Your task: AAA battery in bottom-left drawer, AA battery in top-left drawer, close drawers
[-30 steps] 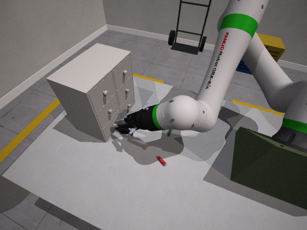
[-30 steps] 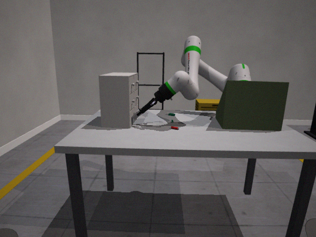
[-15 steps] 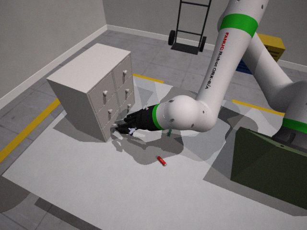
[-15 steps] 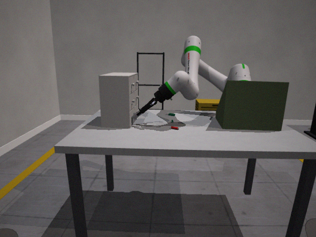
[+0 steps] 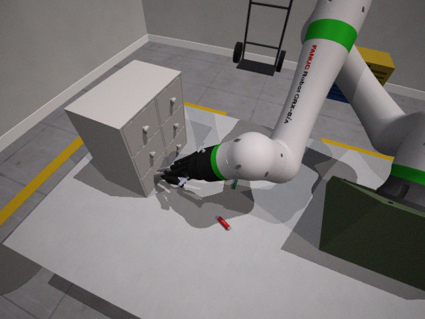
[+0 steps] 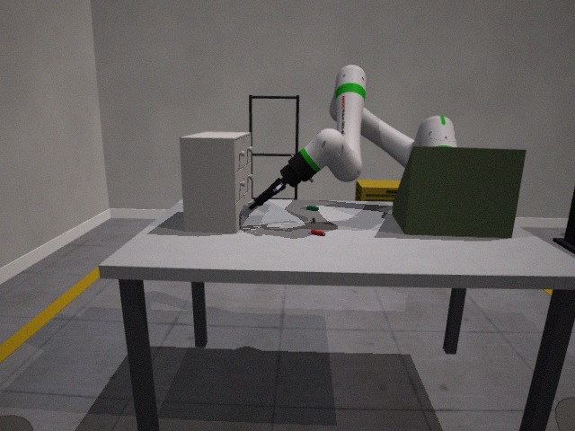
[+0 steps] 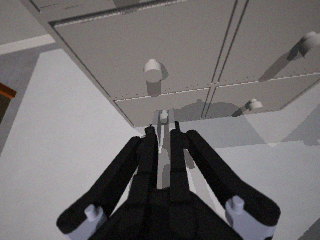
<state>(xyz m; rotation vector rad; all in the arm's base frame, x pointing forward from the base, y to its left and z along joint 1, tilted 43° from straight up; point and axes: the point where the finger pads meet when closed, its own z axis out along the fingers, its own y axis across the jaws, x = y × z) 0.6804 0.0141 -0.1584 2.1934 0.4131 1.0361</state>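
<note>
The small white chest stands at the table's back left with all drawers pushed in. My gripper reaches low at the chest's front, fingers nearly together around the knob of the bottom left drawer. A red battery lies on the table in front of the chest. A small green battery lies partly hidden under my wrist. A second green piece lies farther back; the top view does not show it.
A large dark green box stands on the table's right side beside the arm's base. A hand truck and a yellow crate stand on the floor behind the table.
</note>
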